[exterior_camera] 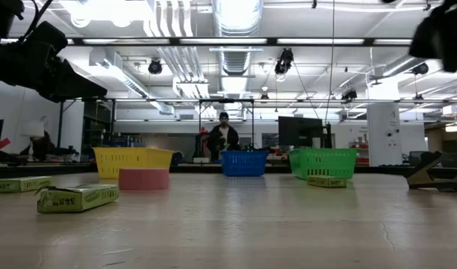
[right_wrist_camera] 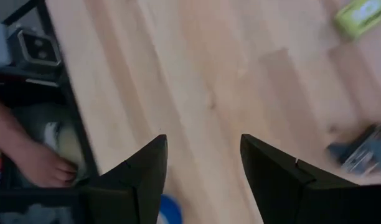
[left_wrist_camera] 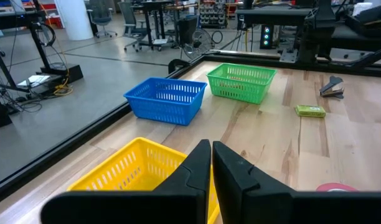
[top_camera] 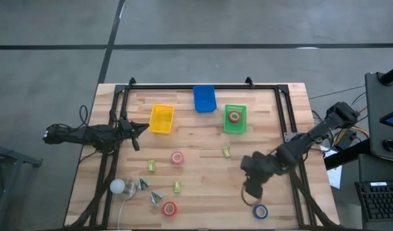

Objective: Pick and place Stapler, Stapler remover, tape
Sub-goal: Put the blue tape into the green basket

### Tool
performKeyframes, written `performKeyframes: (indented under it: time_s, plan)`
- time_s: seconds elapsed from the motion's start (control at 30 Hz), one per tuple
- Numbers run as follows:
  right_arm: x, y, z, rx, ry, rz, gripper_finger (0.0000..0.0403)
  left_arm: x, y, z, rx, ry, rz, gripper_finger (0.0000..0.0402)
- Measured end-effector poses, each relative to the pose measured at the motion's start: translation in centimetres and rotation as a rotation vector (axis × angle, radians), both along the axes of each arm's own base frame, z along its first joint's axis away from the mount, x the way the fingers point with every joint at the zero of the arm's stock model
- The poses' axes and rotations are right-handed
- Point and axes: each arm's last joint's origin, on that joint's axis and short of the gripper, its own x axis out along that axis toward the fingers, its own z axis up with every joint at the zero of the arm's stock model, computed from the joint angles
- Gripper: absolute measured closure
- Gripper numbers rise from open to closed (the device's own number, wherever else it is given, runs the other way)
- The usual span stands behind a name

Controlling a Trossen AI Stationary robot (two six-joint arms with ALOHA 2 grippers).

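Clearly the right gripper [top_camera: 252, 190] is nearer: its dark fingers [right_wrist_camera: 141, 174] are held apart just above the small blue ring-shaped tape roll [top_camera: 260, 211] lying flat on the wooden surface [top_camera: 203, 154], near its front edge; the left gripper [top_camera: 144, 127], fingers together, is parked by the yellow plastic basket [top_camera: 161, 119].

A grey concrete floor [top_camera: 55, 25], crossed by dark seam lines, lay around the pale wooden table [top_camera: 203, 138]. Beyond it spread an open workshop under a white ceiling hung with ducts [exterior_camera: 240, 30] and long strip lights [exterior_camera: 101, 9], where a person [exterior_camera: 223, 137] in dark clothes stood far back. Office chairs [left_wrist_camera: 103, 12], desks and loose cables [left_wrist_camera: 38, 84] filled the room's far side.
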Motion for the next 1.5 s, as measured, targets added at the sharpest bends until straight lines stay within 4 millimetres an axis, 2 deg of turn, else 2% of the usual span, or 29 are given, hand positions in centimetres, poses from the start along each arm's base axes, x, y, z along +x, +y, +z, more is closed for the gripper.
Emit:
performKeyframes:
  time_s: [0.2, 0.47, 0.73, 1.0, 1.2, 1.5]
  plan:
    - [-1.9, 2.9, -0.6, 0.016, 0.018, -0.050, 0.0211, 0.0, 0.0, 0.0, 0.000, 0.000, 0.000, 0.0381]
    - [-3.6, 6.7, -3.6, 0.023, 0.155, -0.112, 0.0211, 0.0, 0.0, 0.0, 0.000, 0.000, 0.000, 0.0381]
    - [-4.3, 9.2, -5.6, 0.037, 0.254, -0.162, 0.0211, 0.0, 0.0, 0.0, 0.000, 0.000, 0.000, 0.0381]
    - [-3.9, 10.4, -7.0, 0.024, 0.324, -0.164, 0.0211, 0.0, 0.0, 0.0, 0.000, 0.000, 0.000, 0.0381]
    - [-4.1, 10.6, -8.2, 0.001, 0.412, -0.159, 0.0211, 0.0, 0.0, 0.0, 0.000, 0.000, 0.000, 0.0381]
    - [-4.0, 10.6, -8.5, -0.003, 0.414, -0.160, 0.0229, 0.0, 0.0, 0.0, 0.000, 0.000, 0.000, 0.0381]
